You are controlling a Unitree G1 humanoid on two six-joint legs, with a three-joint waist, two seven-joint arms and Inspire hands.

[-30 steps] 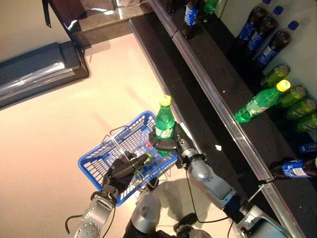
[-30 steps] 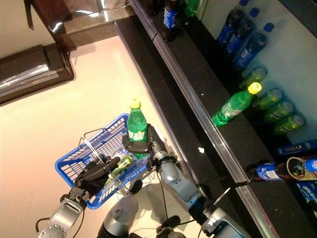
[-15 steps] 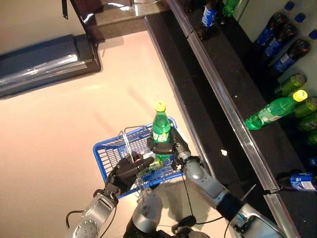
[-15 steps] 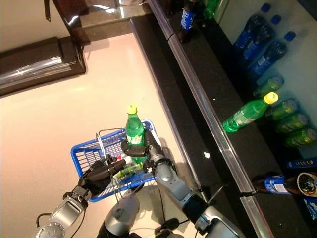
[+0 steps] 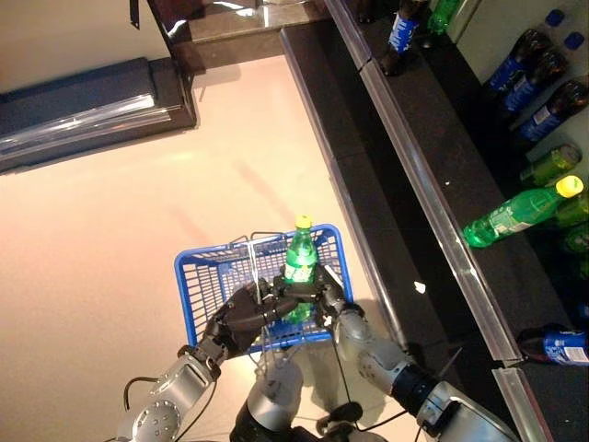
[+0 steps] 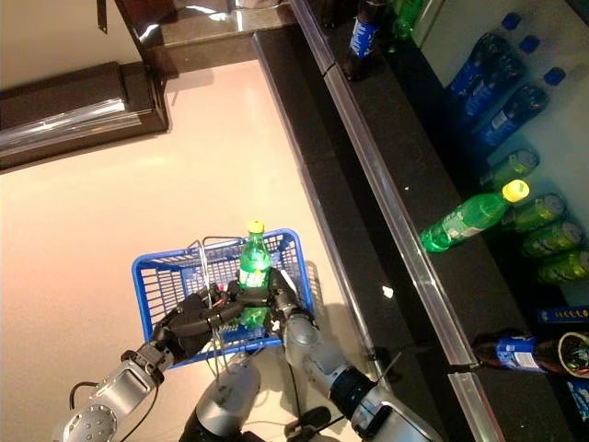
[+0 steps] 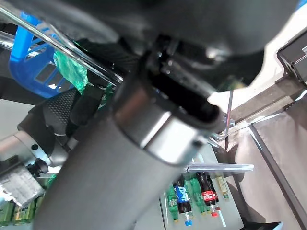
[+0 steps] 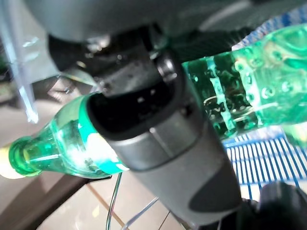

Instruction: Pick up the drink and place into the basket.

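Right robot hand (image 5: 324,296) grips green bottle (image 5: 299,262) over blue basket (image 5: 198,276).

Pale floor (image 5: 138,230), dark shelf (image 5: 433,175) carrying bottles (image 5: 511,214) (green, standing; blue-labelled)

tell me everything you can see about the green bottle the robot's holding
The bottle is clear green plastic with a yellow cap, a green label round its middle and a dimpled lower body. It stands upright over the blue basket, near the basket's right wall, its lower part below the rim. The right robot hand is curled round its lower half. The left robot hand grips the wire handle beside it. Whether the base rests on the basket floor cannot be seen.
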